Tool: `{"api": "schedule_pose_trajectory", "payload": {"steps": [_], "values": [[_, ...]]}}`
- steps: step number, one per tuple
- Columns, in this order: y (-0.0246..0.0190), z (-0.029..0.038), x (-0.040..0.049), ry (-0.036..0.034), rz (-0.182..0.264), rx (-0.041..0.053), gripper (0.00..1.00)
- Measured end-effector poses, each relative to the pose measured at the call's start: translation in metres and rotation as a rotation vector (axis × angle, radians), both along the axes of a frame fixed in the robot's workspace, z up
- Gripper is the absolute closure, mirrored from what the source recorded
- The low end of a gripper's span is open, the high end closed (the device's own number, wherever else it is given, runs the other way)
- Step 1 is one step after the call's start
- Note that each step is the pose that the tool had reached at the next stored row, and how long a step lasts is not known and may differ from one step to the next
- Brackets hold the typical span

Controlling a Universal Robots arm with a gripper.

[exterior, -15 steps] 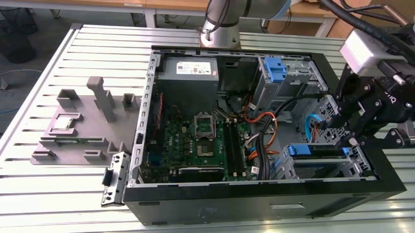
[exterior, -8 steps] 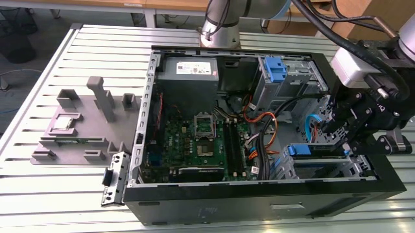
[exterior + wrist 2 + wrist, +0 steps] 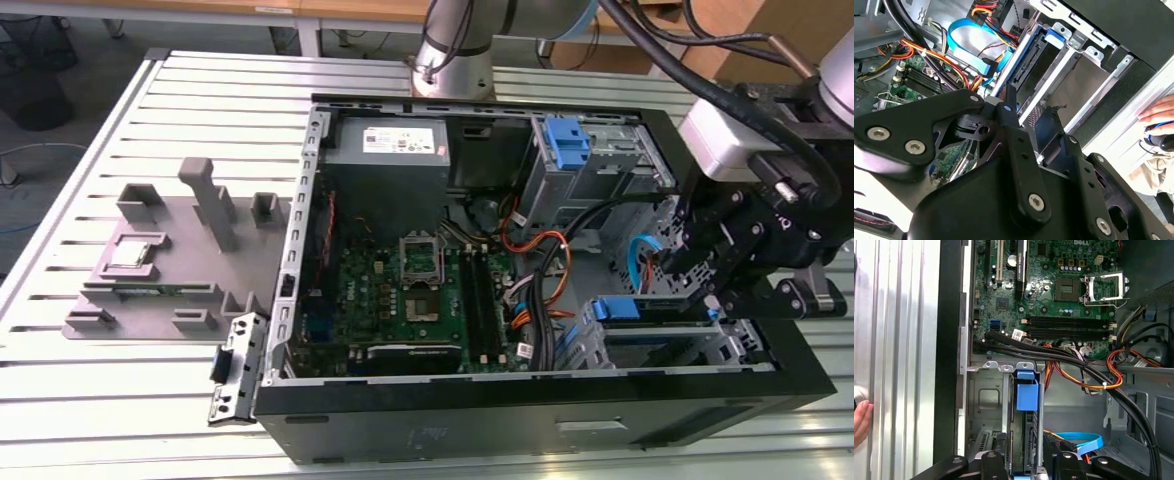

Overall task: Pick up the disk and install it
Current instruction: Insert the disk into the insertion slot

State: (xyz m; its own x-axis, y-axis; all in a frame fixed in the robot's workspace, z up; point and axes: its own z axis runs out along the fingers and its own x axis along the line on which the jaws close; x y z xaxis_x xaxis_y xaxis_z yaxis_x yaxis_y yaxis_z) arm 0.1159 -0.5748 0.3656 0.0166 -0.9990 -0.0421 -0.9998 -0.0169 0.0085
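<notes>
Disk (image 3: 1027,399) edge-on in drive bay (image 3: 985,395), first wrist view; hand (image 3: 1160,115), second wrist view.

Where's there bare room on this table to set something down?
Bare slatted table on the exterior view's left: the strip in front of the grey fixture, and the stretch behind it beside the computer case. Crowded inside the case, where cables and the gripper sit.

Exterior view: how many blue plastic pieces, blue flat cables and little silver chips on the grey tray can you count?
blue plastic pieces: 2 (upright latch, disk's carrier)
blue flat cable: 1
silver chip on the grey tray: 1
Total: 4
</notes>
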Motion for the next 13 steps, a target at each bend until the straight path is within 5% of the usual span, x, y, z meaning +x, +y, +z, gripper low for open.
{"api": "schedule_pose_trajectory", "payload": {"steps": [13], "values": [[0.0027, -0.0009, -0.0002, 0.0, 0.0, 0.0, 0.58]]}}
